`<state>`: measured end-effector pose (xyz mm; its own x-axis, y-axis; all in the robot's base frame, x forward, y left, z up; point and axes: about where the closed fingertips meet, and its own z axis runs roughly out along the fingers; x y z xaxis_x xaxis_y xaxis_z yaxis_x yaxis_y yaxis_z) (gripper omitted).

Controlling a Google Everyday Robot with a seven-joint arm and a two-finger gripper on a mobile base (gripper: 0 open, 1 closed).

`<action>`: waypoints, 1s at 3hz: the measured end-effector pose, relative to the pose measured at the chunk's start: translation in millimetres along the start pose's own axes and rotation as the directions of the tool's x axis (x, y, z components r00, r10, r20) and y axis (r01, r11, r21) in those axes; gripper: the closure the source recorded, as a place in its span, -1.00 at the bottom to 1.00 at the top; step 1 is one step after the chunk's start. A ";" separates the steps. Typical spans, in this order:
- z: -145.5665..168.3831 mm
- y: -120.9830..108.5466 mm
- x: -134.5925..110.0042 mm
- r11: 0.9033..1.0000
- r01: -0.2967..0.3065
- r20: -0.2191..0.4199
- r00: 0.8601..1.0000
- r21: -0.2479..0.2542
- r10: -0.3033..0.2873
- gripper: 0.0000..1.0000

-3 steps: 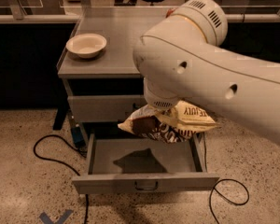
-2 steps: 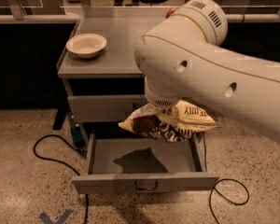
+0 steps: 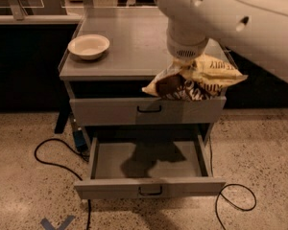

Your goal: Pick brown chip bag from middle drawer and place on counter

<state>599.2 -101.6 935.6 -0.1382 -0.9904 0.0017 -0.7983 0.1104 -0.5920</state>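
On the far-left floor a black cable (image 3: 47, 153) loops toward the cabinet, lying as it did a second ago. A white bowl (image 3: 89, 46) sits at the left of the grey worktop (image 3: 134, 51), unmoved.

Below the worktop's near edge, the taller-fronted upper drawer (image 3: 110, 111) is shut. Its dark handle (image 3: 149, 109) is now in plain sight, where the bag and arm covered it before. Lower and nearer, the other drawer (image 3: 110, 189) stands pulled out as before. It holds nothing but a dark shadow (image 3: 149, 158) on its floor, and that shadow has spread and shifted a little to the right.

The brown chip bag (image 3: 197, 78) has risen and moved right. Earlier it hung in front of the shut drawer, just above the open one. Now it hangs in the air at the height of the worktop's near right edge, with its lower part crossing the top of the shut drawer's front. It is still in front of the worktop.

The claw (image 3: 186, 61) is clenched on the bag's top and largely hidden under the round white wrist. The white arm (image 3: 240, 18) has lifted and now crosses only the upper right.

Another black cable (image 3: 236, 201) loops on the right floor.
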 end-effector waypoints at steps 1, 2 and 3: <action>-7.6 -64.5 12.8 0.999 0.009 -0.080 0.997 0.050 -0.005 1.00; -18.0 -118.2 2.2 0.996 0.050 -0.152 0.988 0.077 -0.037 1.00; -20.4 -156.2 -24.5 0.993 0.102 -0.195 0.977 0.066 -0.087 1.00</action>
<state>715.3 -92.8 1044.4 -0.1794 -0.9610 0.2102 -0.7679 0.0032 -0.6406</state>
